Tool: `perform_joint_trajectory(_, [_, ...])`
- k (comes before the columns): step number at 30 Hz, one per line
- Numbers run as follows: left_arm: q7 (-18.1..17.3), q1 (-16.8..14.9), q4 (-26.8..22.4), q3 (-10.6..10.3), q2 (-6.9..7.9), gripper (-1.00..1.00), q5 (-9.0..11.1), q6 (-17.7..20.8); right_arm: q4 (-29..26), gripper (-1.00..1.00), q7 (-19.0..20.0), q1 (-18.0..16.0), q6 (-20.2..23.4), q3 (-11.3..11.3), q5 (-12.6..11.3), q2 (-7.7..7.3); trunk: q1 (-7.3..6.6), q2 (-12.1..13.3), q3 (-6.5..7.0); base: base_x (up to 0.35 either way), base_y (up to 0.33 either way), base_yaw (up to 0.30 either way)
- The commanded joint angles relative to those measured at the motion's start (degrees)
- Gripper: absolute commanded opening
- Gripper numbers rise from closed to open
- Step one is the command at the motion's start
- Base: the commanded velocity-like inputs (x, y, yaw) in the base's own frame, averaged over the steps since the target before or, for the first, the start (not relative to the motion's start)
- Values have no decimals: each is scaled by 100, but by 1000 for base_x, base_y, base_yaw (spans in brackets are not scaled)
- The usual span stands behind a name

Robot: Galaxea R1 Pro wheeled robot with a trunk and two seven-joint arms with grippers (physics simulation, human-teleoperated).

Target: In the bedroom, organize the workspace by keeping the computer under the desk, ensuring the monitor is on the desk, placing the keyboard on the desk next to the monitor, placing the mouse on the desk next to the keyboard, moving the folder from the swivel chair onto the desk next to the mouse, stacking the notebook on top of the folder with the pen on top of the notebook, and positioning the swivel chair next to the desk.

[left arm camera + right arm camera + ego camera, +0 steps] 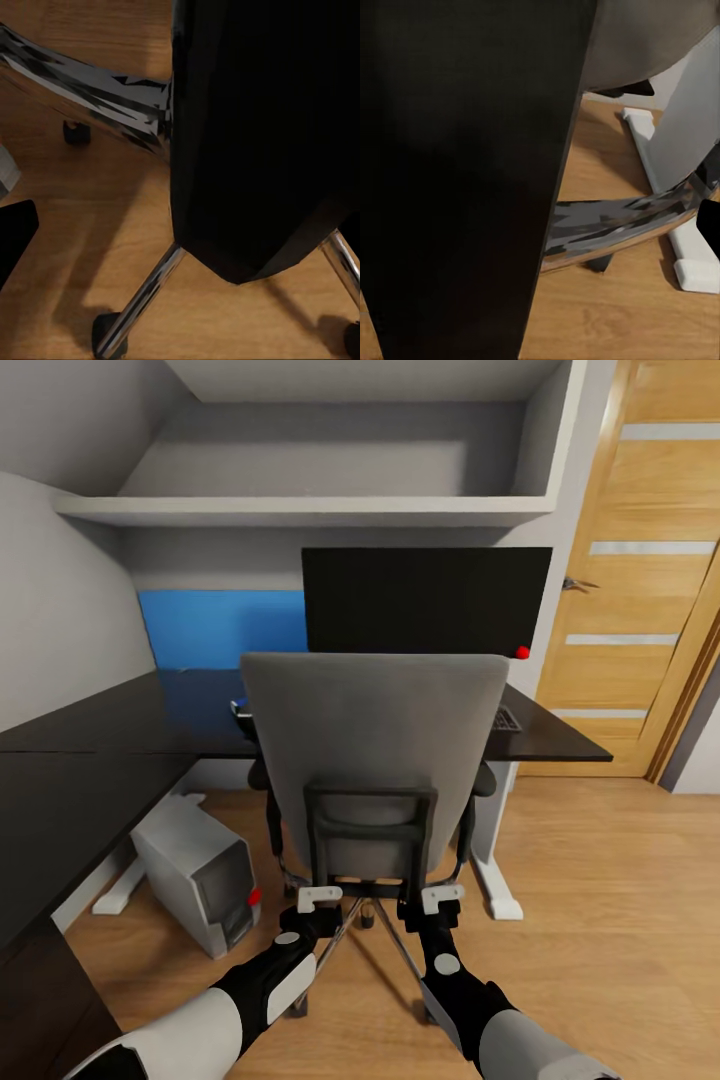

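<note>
I've got both claws, left gripper (318, 900) and right gripper (441, 897), against the grey padded swivel chair (375, 745)'s black back frame; can't tell their opening. Shove unevenly and it'll spin into the black-topped desk (90, 760).

We see soft grey cloth with a matt nap on the swivel chair (375, 730), its back frame in dull black plastic. Its chrome legs (142, 300) shine glossy over warm, smooth wood floor (600, 920). The table (90, 760) top looks black and faintly sheened; the monitor (425, 600) sits flat matt black. The computer (195, 870) wears pale, smooth plastic-like casing.
</note>
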Motion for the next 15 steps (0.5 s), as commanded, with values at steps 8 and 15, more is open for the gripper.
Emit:
perform_joint_trajectory(8, [34, -6, -1, -49, 3, 100, 58, -27, 7, 100, -59, -9, 5, 16, 56, 1, 0, -2, -6, -236, -103, 0])
perform_joint_trajectory(15, [34, -6, -1, -49, 3, 100, 52, -27, 7, 100, -54, -8, 5, 16, 56, 1, 0, -2, -6, -314, -129, 0])
